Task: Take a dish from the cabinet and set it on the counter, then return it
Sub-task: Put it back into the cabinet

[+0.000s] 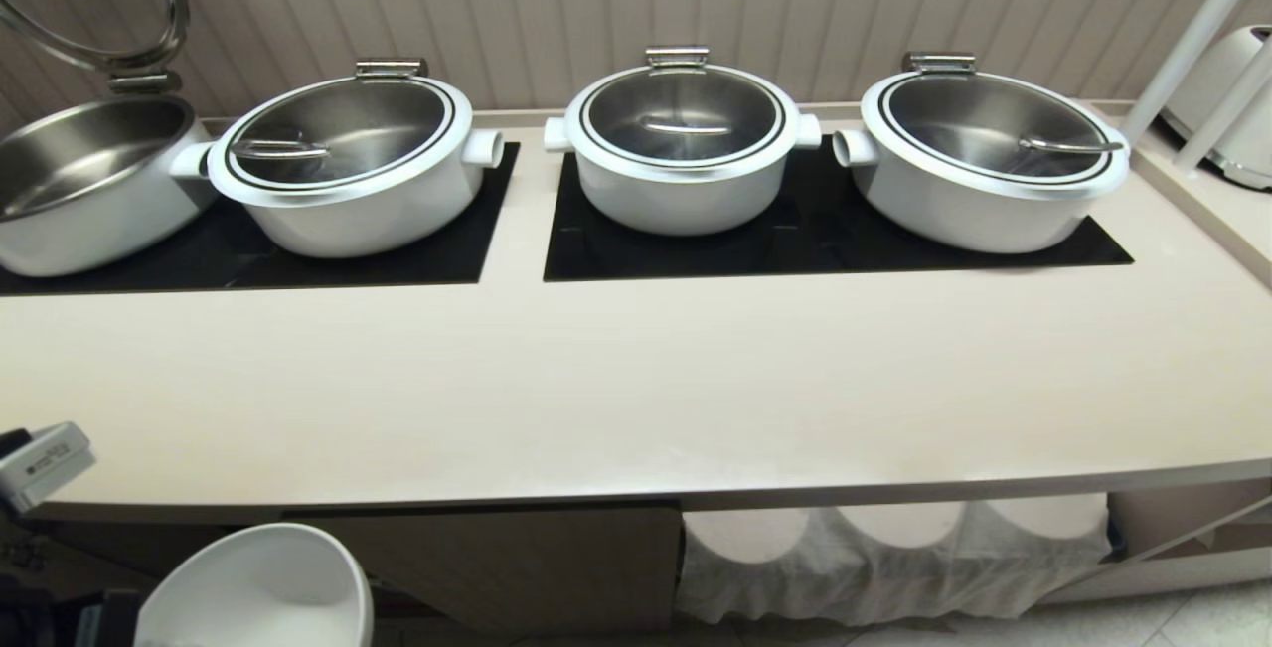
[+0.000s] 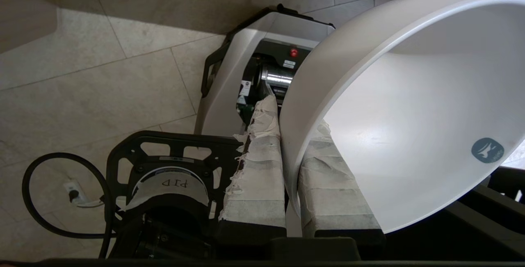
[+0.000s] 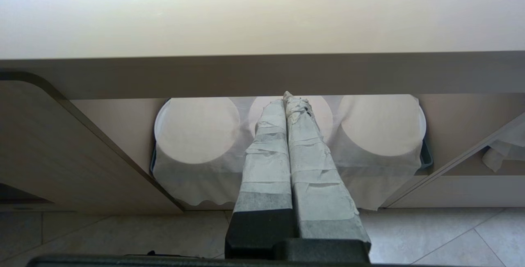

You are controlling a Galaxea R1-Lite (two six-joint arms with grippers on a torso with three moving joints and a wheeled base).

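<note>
The dish (image 1: 258, 587), a glossy white deep bowl, hangs tilted at the lower left, below the counter's (image 1: 636, 379) front edge and in front of the cabinet (image 1: 517, 558). In the left wrist view my left gripper (image 2: 293, 115) is shut on the dish (image 2: 410, 115): one taped finger lies outside the rim, the other inside. My right gripper (image 3: 289, 96) is shut and empty, low down, pointing at the open cabinet (image 3: 61, 144) under the counter (image 3: 262, 12).
Round stacks under a white cloth (image 1: 894, 548) fill the open cabinet bay. Three lidded white pots (image 1: 681, 145) and one open pot (image 1: 79, 180) stand on black glass panels (image 1: 795, 240) at the back. My base (image 2: 254, 74) stands on the tiled floor.
</note>
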